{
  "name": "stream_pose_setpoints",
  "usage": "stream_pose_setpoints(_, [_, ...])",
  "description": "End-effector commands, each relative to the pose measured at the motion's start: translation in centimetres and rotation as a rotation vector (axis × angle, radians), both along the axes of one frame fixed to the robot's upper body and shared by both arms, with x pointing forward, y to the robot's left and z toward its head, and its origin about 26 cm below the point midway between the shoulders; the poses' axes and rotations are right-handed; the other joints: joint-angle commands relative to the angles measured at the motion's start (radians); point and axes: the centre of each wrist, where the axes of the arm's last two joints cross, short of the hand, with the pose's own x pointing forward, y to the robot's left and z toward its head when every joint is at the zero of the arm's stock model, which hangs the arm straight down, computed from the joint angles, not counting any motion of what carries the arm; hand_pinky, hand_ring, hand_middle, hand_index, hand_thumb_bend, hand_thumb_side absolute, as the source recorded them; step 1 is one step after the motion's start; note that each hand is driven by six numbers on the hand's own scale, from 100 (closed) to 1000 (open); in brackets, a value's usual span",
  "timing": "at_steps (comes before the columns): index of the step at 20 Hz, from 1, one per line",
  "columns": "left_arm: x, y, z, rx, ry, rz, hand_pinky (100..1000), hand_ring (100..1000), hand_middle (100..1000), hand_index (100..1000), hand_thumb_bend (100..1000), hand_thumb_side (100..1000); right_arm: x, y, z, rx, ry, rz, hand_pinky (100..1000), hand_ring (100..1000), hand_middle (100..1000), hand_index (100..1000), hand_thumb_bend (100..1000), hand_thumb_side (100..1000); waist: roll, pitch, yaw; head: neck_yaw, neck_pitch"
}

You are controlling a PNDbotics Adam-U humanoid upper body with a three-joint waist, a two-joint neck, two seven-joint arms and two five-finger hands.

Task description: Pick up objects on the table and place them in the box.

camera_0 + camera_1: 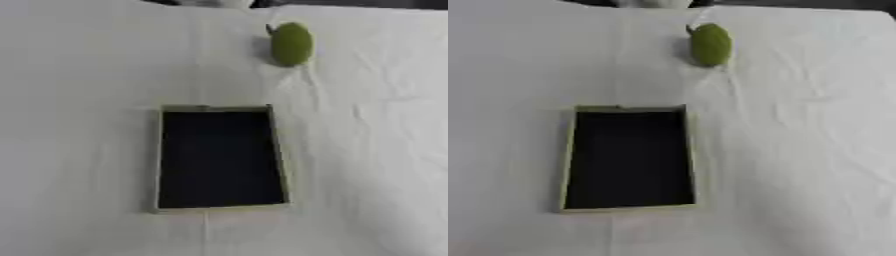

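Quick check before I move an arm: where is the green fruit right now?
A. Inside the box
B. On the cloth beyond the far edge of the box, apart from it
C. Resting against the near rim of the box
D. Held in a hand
B: the green fruit lies on the white cloth past the far edge of the box, with bare cloth between them; the box's dark inside shows nothing, and neither hand is in view.
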Motion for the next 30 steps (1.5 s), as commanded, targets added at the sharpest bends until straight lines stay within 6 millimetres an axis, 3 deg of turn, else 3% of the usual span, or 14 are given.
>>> stream_pose_setpoints(1, [-0.6, 0.1, 1.1, 0.043, -0.028, 0.007, 605, 681, 605, 750, 100, 436, -0.3, -1.2, 1.7, -0.044, -0.047, -0.048, 789, 909, 726, 843, 100, 218, 0.001, -0.025, 0.0, 0.003, 0.002])
stream_pose_setpoints(9, [-0.7, 0.2, 1.1, 0.05, -0.022, 0.009, 604, 681, 605, 750, 100, 440, -0.3, -2.0, 1.8, -0.081, -0.077, -0.077, 788, 889, 728, 836, 100, 125, -0.004, -0.028, -0.005, 0.008, 0.002])
stream_pose_setpoints(17, [-0.6, 0.1, 1.1, 0.052, -0.02, 0.007, 603, 680, 605, 750, 100, 443, 0.3, -2.5, 2.2, -0.124, -0.042, -0.111, 797, 944, 775, 850, 100, 214, -0.004, -0.028, -0.003, 0.001, 0.006])
stream_pose_setpoints(19, [-0.6, 0.1, 1.1, 0.053, -0.019, 0.007, 603, 680, 605, 750, 100, 444, 0.8, -3.2, 2.6, -0.146, -0.021, -0.139, 800, 961, 787, 853, 100, 235, -0.004, -0.028, -0.002, -0.005, 0.01])
stream_pose_setpoints(21, [-0.6, 0.1, 1.0, 0.055, -0.018, 0.007, 603, 680, 605, 749, 100, 445, 1.4, -4.2, 2.9, -0.162, 0.011, -0.166, 805, 996, 800, 860, 100, 313, -0.005, -0.027, 0.0, -0.011, 0.012])
stream_pose_setpoints(26, [-0.7, 0.2, 0.9, 0.06, -0.012, 0.009, 601, 679, 605, 749, 100, 455, 2.9, -7.2, 3.4, -0.215, 0.096, -0.238, 829, 1000, 829, 888, 100, 319, -0.008, -0.025, 0.004, -0.021, 0.017])
stream_pose_setpoints(30, [-0.7, 0.3, 0.9, 0.063, -0.009, 0.011, 600, 679, 605, 749, 100, 463, 4.2, -9.5, 3.8, -0.231, 0.153, -0.289, 845, 1000, 839, 897, 100, 374, -0.012, -0.021, 0.01, -0.028, 0.017])
